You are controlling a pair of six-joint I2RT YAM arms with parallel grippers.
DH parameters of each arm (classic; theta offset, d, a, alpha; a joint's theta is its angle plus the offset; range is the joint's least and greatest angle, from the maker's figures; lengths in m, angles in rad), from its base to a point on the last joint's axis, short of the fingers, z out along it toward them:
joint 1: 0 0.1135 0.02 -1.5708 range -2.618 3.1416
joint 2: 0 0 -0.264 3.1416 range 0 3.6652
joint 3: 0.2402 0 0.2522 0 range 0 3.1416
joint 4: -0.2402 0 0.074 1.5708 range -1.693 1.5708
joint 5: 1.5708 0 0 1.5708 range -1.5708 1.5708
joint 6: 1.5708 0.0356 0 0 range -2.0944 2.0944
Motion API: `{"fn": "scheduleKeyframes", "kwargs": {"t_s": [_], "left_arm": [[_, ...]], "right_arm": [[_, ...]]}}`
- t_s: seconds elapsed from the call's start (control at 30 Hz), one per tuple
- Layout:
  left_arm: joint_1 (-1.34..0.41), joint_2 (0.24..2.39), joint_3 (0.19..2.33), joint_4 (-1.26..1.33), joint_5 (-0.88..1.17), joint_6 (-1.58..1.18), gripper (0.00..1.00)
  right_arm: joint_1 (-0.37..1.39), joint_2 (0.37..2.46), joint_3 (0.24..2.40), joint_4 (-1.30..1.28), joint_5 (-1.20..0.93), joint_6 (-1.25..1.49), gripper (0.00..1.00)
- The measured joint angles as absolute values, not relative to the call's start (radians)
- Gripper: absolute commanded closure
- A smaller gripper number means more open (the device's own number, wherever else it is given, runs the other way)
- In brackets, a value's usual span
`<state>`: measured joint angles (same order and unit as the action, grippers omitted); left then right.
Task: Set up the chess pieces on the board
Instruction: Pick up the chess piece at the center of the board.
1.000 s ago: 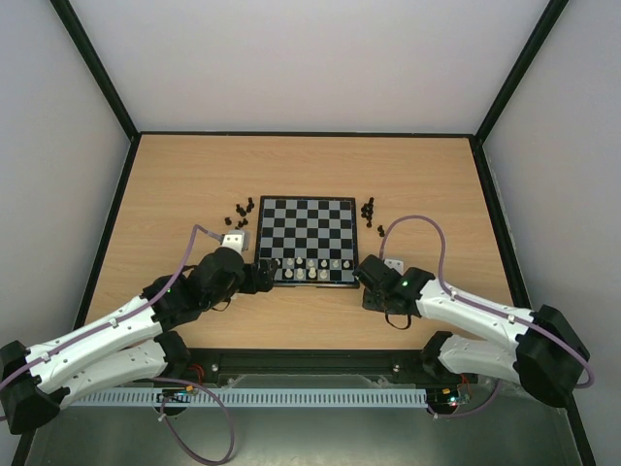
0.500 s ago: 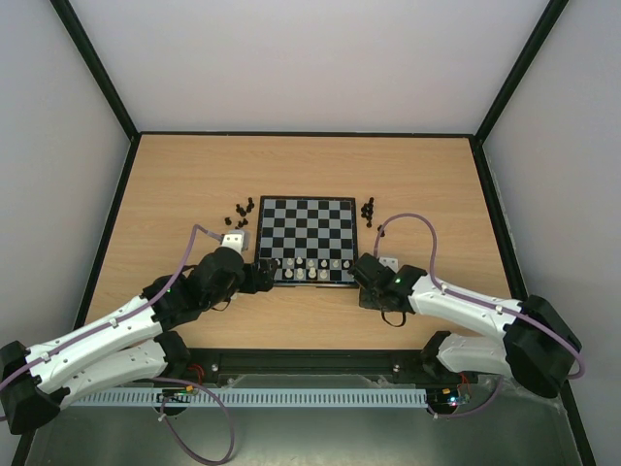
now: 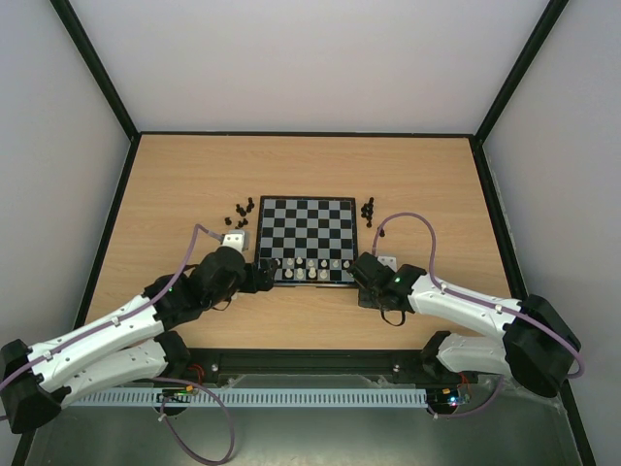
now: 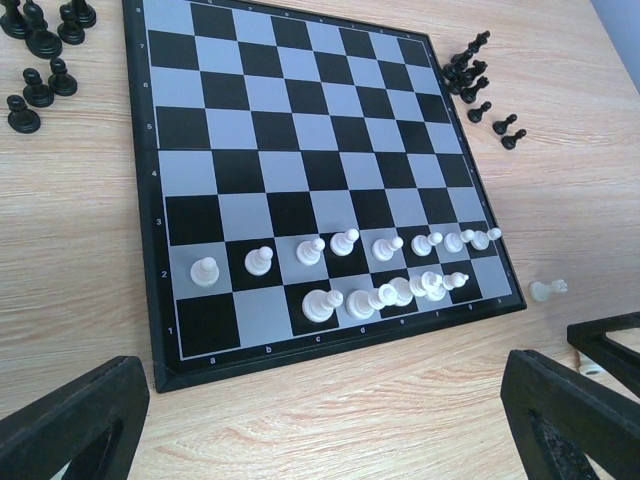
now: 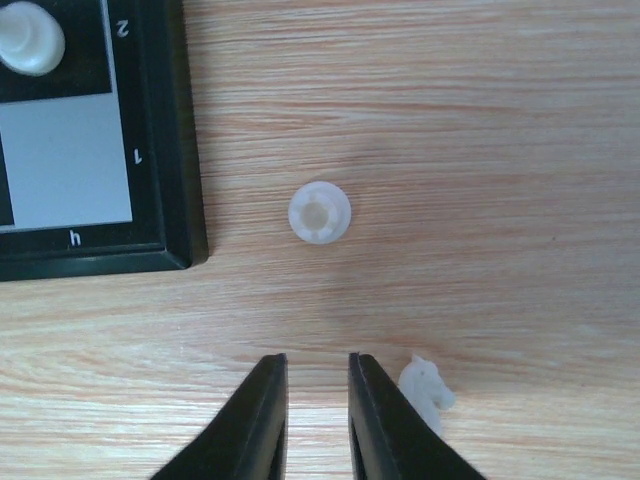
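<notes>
Two pincers frame the scene. Right pincer (image 5: 315, 365): almost clenched, only a narrow slit between its jaws, nothing in it. A pale knight (image 5: 428, 388) sits on the bench (image 5: 480, 120) just to its right, outside the grip. Just ahead lies a round pale piece (image 5: 319, 212), apart from the board (image 5: 185, 130), whose corner ahead-left reads "h", "1", "2". Left pincer (image 4: 320, 385): released wide. Ahead of it, pale pieces (image 4: 345, 243) occupy the board's two nearest rows. Farthest off, black pieces (image 4: 40, 70) cluster off the board beside both far corners. Pieces are judged light, hard, smooth and easily toppled; grip the waist above the base.
</notes>
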<state>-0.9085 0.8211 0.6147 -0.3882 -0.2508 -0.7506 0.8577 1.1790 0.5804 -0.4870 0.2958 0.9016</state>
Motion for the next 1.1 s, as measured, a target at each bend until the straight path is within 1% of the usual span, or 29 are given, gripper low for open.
{"fn": "scheduleKeyframes", "kwargs": {"t_s": [0.1, 0.13, 0.27, 0.5, 0.7, 0.93, 1.1], "left_arm": [[-0.908, 0.826, 0.615, -0.388, -0.251, -0.752, 0.00], [-0.908, 0.826, 0.615, -0.388, -0.251, -0.753, 0.00], [-0.908, 0.830, 0.615, -0.388, -0.251, -0.753, 0.01], [-0.908, 0.863, 0.615, -0.374, -0.241, -0.748, 0.01], [-0.883, 0.889, 0.615, -0.345, -0.210, -0.733, 0.01], [-0.811, 0.881, 0.609, -0.342, -0.181, -0.714, 0.00], [-0.791, 0.859, 0.589, -0.343, -0.167, -0.714, 0.00]], "right_arm": [[0.858, 1.177, 0.581, -0.488, 0.294, 0.899, 0.65], [0.858, 1.173, 0.580, -0.490, 0.292, 0.897, 0.64], [0.858, 1.152, 0.581, -0.492, 0.290, 0.905, 0.64], [0.858, 1.149, 0.581, -0.505, 0.302, 0.943, 0.67], [0.858, 1.149, 0.585, -0.506, 0.303, 0.958, 0.65], [0.858, 1.158, 0.723, -0.551, 0.339, 0.942, 0.65], [0.831, 1.228, 0.770, -0.553, 0.350, 0.910, 0.66]]}}
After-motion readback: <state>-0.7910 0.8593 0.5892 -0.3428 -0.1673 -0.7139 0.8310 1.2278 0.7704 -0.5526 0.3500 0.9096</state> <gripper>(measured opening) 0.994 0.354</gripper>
